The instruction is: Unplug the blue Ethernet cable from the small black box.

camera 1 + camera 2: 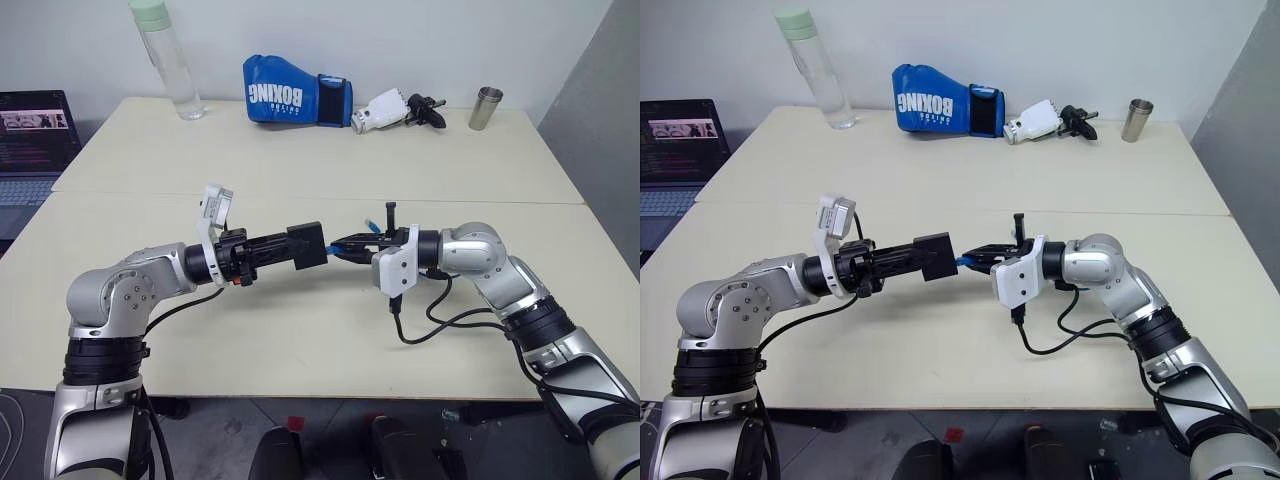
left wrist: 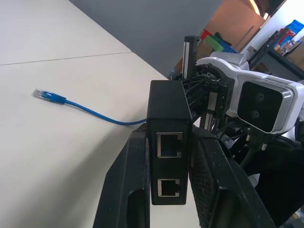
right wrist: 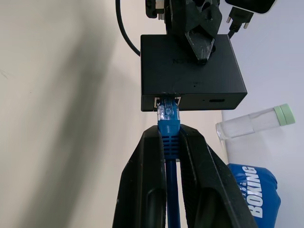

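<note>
Above the middle of the table, my left gripper (image 1: 292,248) is shut on the small black box (image 1: 306,245), which hangs level in the air. In the left wrist view its two fingers (image 2: 126,190) clamp the box (image 2: 168,114) by its sides, with two empty ports facing the camera. My right gripper (image 3: 169,135) is shut on the blue Ethernet cable (image 3: 169,142) just behind its clear plug. The plug's tip sits in a port on the box's (image 3: 192,71) opposite side. The cable's (image 2: 95,113) other end lies loose on the table.
Along the far edge of the cream table (image 1: 300,330) stand a clear bottle (image 1: 168,60), a blue boxing glove (image 1: 295,92), a white and black gripper part (image 1: 395,110) and a metal cup (image 1: 486,108). A laptop (image 1: 35,140) sits at the far left.
</note>
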Available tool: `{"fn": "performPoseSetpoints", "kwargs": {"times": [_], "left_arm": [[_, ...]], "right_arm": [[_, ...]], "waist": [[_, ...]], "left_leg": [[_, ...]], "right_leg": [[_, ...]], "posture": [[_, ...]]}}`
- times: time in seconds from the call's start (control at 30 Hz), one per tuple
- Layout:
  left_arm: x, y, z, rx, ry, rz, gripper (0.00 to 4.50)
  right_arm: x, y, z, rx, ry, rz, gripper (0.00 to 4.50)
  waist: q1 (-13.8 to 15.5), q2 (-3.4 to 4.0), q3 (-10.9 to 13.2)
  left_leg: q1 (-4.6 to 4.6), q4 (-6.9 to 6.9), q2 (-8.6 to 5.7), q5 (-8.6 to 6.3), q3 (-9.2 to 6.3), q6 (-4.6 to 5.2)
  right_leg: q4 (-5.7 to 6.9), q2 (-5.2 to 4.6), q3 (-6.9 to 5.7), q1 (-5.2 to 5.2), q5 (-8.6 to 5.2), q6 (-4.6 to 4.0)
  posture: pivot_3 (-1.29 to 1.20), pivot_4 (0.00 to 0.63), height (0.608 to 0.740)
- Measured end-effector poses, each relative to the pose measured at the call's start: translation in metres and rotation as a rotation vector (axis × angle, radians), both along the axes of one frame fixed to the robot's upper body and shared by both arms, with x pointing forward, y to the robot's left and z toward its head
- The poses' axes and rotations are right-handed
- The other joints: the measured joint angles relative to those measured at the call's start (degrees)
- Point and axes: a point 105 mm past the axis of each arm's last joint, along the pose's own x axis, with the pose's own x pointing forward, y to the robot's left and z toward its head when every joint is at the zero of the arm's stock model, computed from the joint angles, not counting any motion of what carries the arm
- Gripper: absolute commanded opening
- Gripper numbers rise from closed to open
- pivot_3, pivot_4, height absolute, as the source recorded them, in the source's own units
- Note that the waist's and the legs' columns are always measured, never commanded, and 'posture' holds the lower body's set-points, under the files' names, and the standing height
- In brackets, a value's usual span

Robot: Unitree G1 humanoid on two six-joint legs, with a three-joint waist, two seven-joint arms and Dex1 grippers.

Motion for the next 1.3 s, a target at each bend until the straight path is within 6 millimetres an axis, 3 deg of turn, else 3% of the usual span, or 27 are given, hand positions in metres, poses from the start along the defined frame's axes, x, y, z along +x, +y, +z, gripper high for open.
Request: {"fn": "performPoseSetpoints", "kwargs": {"times": [0.27, 0.47, 0.67, 0.87, 1.3], "left_arm": [[0.008, 0.000, 0.003, 0.024, -0.031, 0.019, 0.76], [0.011, -0.003, 0.007, 0.090, -0.103, -0.025, 0.76], [0.006, -0.005, 0.019, 0.131, -0.183, -0.115, 0.76], [0.004, -0.011, 0.033, 0.148, -0.251, -0.165, 0.76], [-0.002, -0.013, 0.033, 0.199, -0.286, -0.211, 0.76]], "right_arm": [[-0.008, -0.001, 0.003, -0.052, -0.011, 0.034, 2.29], [-0.023, -0.005, 0.020, -0.066, 0.167, 0.018, 2.33], [-0.018, -0.011, 0.043, 0.102, 0.682, -0.114, 2.33], [-0.020, -0.007, 0.050, 0.128, 1.002, -0.174, 2.33], [-0.013, -0.002, 0.045, 0.088, 1.205, -0.212, 2.33]], "waist": [[0.13, 0.00, 0.00], [0.16, 0.01, 0.00], [0.19, 0.01, 0.01], [0.12, 0.01, 0.01], [0.14, 0.01, 0.01]], "left_leg": [[-0.01, 0.00, -0.01, 0.00, 0.00, 0.00], [0.01, -0.01, 0.01, 0.00, -0.01, 0.00], [-0.01, 0.00, 0.00, -0.06, 0.01, 0.11], [-0.05, -0.04, 0.00, -0.13, 0.00, 0.24], [-0.11, -0.06, 0.00, -0.15, -0.01, 0.26]], "right_leg": [[-0.01, 0.00, -0.01, 0.00, 0.00, 0.00], [0.00, 0.01, -0.01, 0.00, 0.00, -0.01], [0.02, 0.01, -0.03, -0.02, -0.02, -0.04], [-0.02, 0.05, -0.04, -0.07, -0.05, -0.07], [-0.02, 0.07, -0.05, -0.14, -0.05, -0.07]], "posture": [[0.00, 0.150, 0.740], [0.00, 0.150, 0.740], [0.00, 0.150, 0.740], [0.00, 0.150, 0.740], [0.00, 0.150, 0.740]]}}
